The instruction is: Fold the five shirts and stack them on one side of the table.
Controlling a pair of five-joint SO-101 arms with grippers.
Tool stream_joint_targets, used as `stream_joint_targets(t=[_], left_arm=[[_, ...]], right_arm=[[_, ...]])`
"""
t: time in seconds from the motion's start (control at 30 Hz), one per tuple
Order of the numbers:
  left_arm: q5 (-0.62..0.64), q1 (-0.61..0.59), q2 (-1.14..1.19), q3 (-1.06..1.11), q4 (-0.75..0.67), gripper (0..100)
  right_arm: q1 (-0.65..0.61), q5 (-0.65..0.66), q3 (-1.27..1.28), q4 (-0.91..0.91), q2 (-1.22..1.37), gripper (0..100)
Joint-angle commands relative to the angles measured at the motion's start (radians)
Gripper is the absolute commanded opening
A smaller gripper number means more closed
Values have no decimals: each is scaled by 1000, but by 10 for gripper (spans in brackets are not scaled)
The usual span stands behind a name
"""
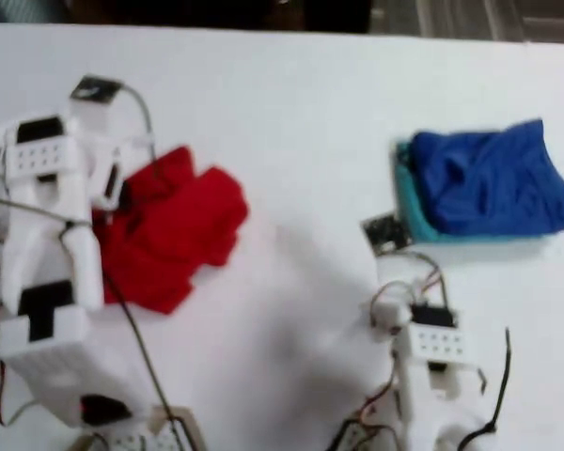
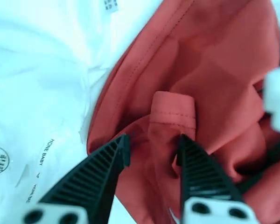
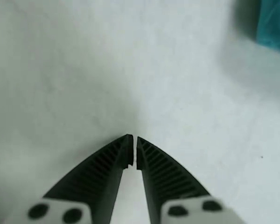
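Table [image 1: 310, 85], high view: a crumpled red shirt [image 1: 174, 225] lies at 9 o'clock; a folded blue shirt [image 1: 489, 178] rests on a teal shirt [image 1: 409, 211] at 3 o'clock. The left gripper [image 2: 152, 142] sits at the red shirt's 9 o'clock edge, jaws partly spread and holding nothing, with a hemmed cuff [image 2: 172, 109] just beyond and between the tips. The right gripper [image 3: 134, 142], at 5 o'clock, is pressed closed and empty above bare table. Advised: pinch the cuff alone, clear of the adjoining white fabric [image 2: 37, 70], then spread the shirt flat.
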Motion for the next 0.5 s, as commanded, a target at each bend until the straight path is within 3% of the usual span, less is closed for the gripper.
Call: stream_joint_targets(t=[0.0,0.2,0.47], left_arm=[[-6,-14,-6,-2,-34,187],[-6,-15,-6,90,-146,187],[-5,-9,-8,93,-143,168]], right_arm=[[5,-9,-5,-16,-12,20],[4,-9,-5,-16,-8,20],[-35,-9,-5,-16,-5,20]])
